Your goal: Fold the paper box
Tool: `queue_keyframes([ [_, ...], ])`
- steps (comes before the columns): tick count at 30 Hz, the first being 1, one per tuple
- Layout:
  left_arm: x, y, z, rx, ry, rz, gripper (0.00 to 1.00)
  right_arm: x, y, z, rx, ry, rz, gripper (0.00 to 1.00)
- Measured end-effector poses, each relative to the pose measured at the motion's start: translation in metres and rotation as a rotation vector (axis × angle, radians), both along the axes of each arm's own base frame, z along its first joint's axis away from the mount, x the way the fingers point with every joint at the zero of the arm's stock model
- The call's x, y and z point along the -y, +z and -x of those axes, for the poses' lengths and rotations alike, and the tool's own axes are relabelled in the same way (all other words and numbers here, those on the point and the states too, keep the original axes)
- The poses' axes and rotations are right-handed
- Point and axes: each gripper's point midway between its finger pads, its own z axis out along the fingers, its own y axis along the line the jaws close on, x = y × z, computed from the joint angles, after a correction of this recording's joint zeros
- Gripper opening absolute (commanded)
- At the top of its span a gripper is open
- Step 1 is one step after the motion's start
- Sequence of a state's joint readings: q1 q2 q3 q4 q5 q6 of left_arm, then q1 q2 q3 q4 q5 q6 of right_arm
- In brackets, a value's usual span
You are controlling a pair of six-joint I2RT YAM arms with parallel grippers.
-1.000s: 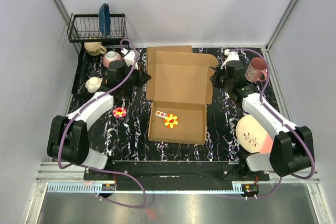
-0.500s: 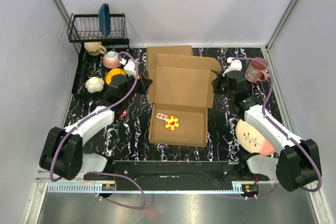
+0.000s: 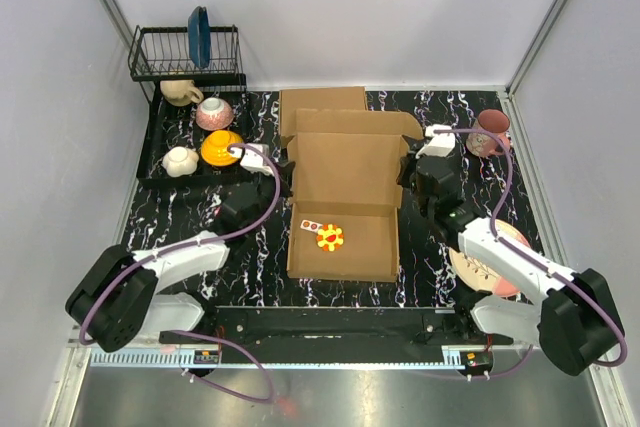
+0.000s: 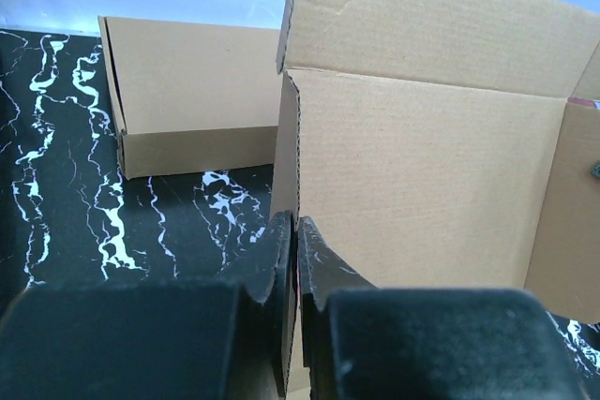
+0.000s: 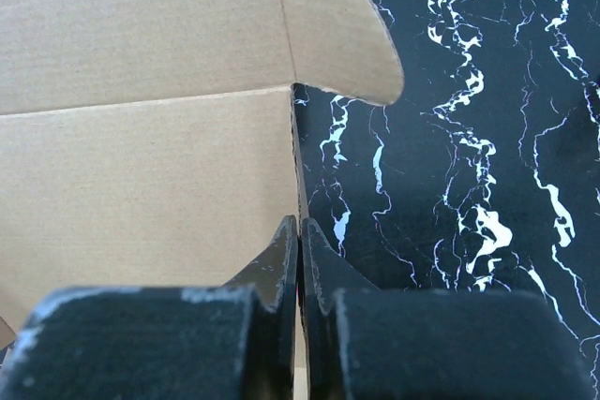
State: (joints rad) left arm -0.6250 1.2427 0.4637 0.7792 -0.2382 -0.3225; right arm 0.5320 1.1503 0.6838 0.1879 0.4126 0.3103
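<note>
**A:** Where does the paper box (image 3: 345,162) sit against the fingers?

**B:** Its open tray lies flat on the black marbled tabletop (image 3: 255,247), on the side nearest the arm bases. A yellow-and-red flower piece (image 3: 329,236) lies inside the tray. The lid stands up from the tray's far edge, and one pair of fingers meets it at each side edge.

**A:** How do the left fingers (image 4: 279,264) stand?

**B:** They are pressed all but together at the lid's left edge. In the left wrist view the perforated fold of the paper box (image 4: 422,185) runs straight down into the thin slit between them. Cardboard shows in that slit lower down, so they pinch the sheet.

**A:** And the right fingers (image 5: 281,255)?

**B:** They are also nearly touching each other, at the lid's right edge. In the right wrist view the edge of the paper box (image 5: 141,185) drops into the gap between them, and cardboard shows there too. The rounded corner flap rises just beyond their tips.

**A:** What lies beyond the lid?

**B:** A second cardboard box (image 3: 322,102), neatly formed, sits just behind the lid's left half. The left wrist view shows it (image 4: 187,91) to the left of the lid. I cannot tell whether the two touch.
</note>
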Motion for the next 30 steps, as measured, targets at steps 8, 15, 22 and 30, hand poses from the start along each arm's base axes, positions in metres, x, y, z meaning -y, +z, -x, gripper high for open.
queue_keyframes([
  [8,0.013,0.010,0.017,0.094,0.050,0.065,0.06,0.005,0.002,0.016,0.080,-0.048,-0.038,0.00],
  [15,0.015,-0.003,0.033,0.135,0.087,0.098,0.07,0.003,0.005,0.037,0.152,-0.068,-0.080,0.00],
  [22,0.017,-0.008,0.044,0.165,0.085,0.134,0.11,0.005,0.003,0.053,0.213,-0.091,-0.126,0.00],
  [30,0.022,-0.027,0.063,0.143,0.047,0.090,0.11,0.001,-0.010,0.064,0.189,-0.116,-0.115,0.00],
])
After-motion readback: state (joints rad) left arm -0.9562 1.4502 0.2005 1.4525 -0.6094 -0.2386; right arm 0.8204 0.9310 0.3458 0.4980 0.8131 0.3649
